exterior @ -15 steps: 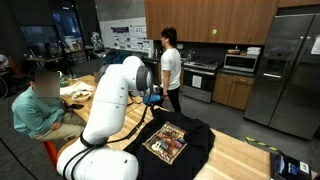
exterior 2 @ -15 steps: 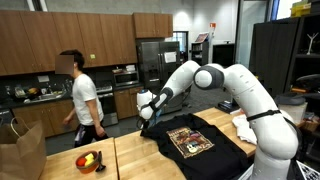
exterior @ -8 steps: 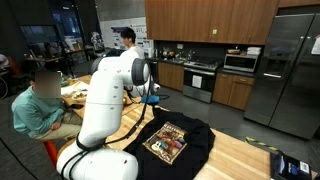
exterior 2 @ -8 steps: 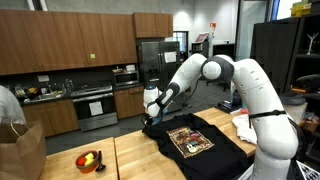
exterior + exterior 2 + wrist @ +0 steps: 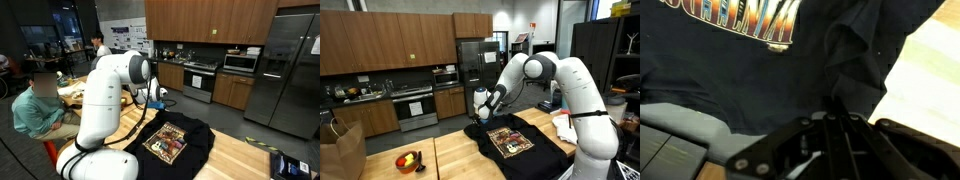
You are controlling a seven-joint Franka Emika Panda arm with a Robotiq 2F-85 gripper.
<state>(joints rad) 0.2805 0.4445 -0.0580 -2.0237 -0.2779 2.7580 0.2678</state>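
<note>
Because the gripper (image 5: 486, 107) is clamped shut on just a thin fold of the black T-shirt (image 5: 542, 150), which lies spread across the bench (image 5: 450, 160) up to its kitchen-side edge, the cloth could slip free or drag over that edge.

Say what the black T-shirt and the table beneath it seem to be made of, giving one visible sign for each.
The black T-shirt looks like soft knit cloth, probably cotton, with a matte finish: it lies in limp folds and creases, and its printed picture is slightly glossier. The table looks like wood, likely butcher block with a smooth satin finish: pale planks with seams show.
</note>
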